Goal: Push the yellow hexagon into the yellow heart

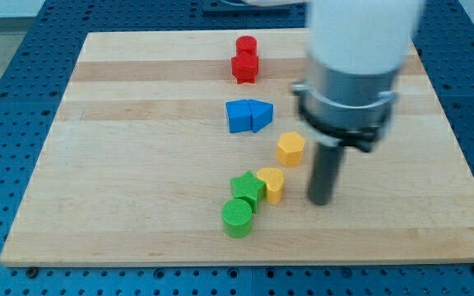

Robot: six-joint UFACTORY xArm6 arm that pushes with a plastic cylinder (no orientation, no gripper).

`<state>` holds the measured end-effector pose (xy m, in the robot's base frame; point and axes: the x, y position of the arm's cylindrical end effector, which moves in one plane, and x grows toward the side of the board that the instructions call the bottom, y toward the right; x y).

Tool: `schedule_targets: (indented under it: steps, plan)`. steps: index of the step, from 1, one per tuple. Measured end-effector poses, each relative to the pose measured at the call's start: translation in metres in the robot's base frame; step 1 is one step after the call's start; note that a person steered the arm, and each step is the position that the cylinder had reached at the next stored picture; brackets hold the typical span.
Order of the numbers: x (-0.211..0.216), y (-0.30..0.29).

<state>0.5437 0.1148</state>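
Note:
The yellow hexagon sits near the board's middle, slightly right. The yellow heart lies below and a little left of it, with a small gap between them. The heart touches a green star on its left. My tip is on the board to the right of the heart and below-right of the hexagon, touching neither block. The rod hangs from a grey and white arm that covers the board's upper right.
A green cylinder sits just below the green star. Two blue blocks, a cube and a wedge-like piece, sit together above the hexagon. Two red blocks stand near the view's top. The wooden board rests on a blue pegboard.

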Motion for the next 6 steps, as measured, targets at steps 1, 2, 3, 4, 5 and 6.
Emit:
schedule_targets:
  steps: [1,2,3,4,5,6]
  plan:
    - [-0.056,0.047]
    - [-0.111,0.055]
    - [-0.109,0.014]
    - [-0.093,-0.04]
    - [-0.091,-0.057]
    - [-0.091,-0.076]
